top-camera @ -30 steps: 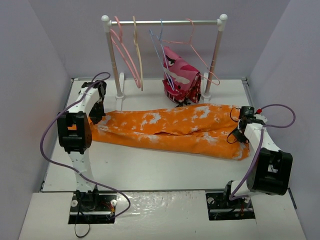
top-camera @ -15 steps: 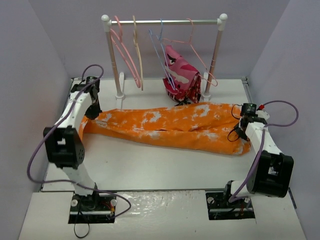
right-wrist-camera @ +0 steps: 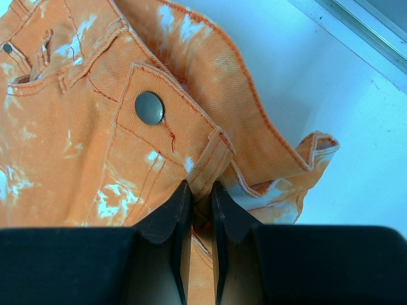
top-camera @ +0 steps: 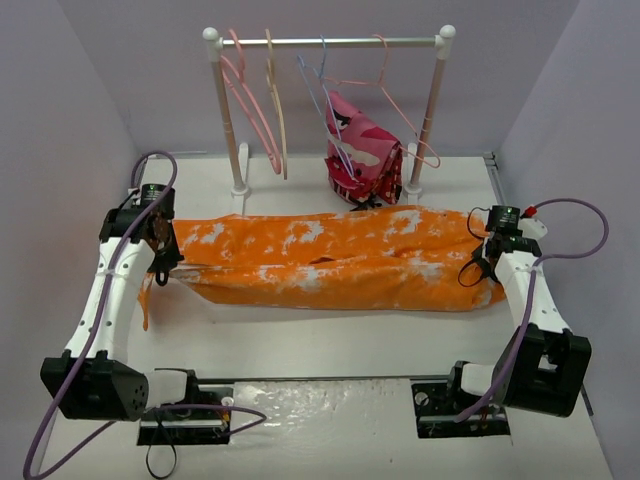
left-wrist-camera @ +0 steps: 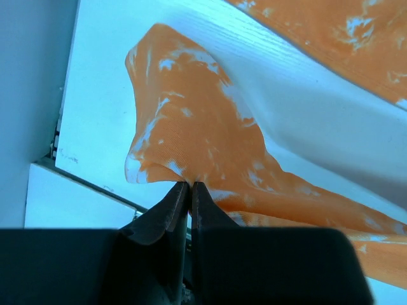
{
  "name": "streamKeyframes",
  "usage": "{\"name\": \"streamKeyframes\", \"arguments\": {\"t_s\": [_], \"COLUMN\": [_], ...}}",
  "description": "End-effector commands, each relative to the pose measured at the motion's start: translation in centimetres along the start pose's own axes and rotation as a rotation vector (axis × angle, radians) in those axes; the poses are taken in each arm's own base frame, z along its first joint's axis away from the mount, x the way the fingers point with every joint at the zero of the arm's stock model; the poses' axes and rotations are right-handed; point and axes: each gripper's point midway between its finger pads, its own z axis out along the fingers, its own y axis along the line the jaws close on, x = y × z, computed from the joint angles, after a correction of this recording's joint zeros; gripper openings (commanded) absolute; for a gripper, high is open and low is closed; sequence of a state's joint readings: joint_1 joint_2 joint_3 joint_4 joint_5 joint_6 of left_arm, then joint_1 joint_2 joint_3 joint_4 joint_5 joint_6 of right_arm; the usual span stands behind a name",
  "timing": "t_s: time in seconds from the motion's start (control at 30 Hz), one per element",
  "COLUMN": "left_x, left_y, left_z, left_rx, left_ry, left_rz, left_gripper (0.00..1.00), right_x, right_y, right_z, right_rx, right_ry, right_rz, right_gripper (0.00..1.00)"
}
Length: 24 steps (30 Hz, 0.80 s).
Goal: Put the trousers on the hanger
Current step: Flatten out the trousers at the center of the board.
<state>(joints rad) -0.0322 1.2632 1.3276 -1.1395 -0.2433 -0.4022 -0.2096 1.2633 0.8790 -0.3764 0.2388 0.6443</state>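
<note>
While the trousers (top-camera: 320,258) lie stretched crosswise over the white table (top-camera: 300,340), legs to the left and waistband to the right, each end is pinched by one arm. Left gripper (left-wrist-camera: 189,185): jaws closed to a sliver on the edge of a leg end, the cloth rising in a fold from the tips. Right gripper (right-wrist-camera: 198,190): jaws nearly closed, clamped on the waistband just below the metal button (right-wrist-camera: 149,107). Pink hanger (top-camera: 246,100): hooked on the rail of the clothes rack (top-camera: 330,43) at the back of the table, near its left post, well apart from the trousers. Pink-red camouflage garment (top-camera: 362,150): hanging on the same rail, toward the right post, just behind the trousers.
</note>
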Motion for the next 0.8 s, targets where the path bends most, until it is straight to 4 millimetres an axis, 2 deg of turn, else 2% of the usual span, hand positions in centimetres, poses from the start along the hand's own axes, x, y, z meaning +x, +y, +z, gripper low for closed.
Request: {"name": "streamKeyframes", "arguments": {"t_s": [0.0, 0.13, 0.27, 0.37, 0.5, 0.57, 0.67, 0.77], "left_x": [-2.3, -3.9, -3.8, -4.9, -8.3, -10.2, -12.1, -13.8], "left_y": [2.2, -0.4, -4.3, -5.9, -7.8, -8.5, -9.7, -10.0], "left_z": [-1.8, 1.9, 9.7, 13.1, 14.9, 15.1, 15.7, 15.0], "left_rx": [-0.084, -0.056, -0.061, -0.059, -0.02, -0.001, 0.039, 0.054], "left_ry": [-0.048, 0.027, 0.241, 0.282, 0.224, 0.181, 0.13, 0.086], "left_rz": [0.04, 0.078, 0.144, 0.152, 0.131, 0.136, 0.143, 0.144], "left_gripper": [0.0, 0.0, 0.0, 0.0, 0.0, 0.0, 0.0, 0.0], "right_x": [-4.7, -4.7, -4.0, -3.6, -3.5, -3.8, -4.4, -5.3], "right_y": [0.1, 0.8, 1.2, 1.5, 2.0, 2.5, 3.3, 4.2], "right_z": [-1.1, -0.1, 1.3, 2.2, 3.0, 3.2, 3.6, 4.1], "right_rx": [0.029, 0.035, 0.057, 0.07, 0.078, 0.076, 0.072, 0.072], "right_ry": [-0.153, -0.126, -0.085, -0.064, -0.055, -0.054, -0.065, -0.073], "right_rz": [0.05, 0.04, 0.025, 0.023, 0.017, 0.02, 0.019, 0.02], "right_gripper": [0.0, 0.0, 0.0, 0.0, 0.01, 0.02, 0.02, 0.0]}}
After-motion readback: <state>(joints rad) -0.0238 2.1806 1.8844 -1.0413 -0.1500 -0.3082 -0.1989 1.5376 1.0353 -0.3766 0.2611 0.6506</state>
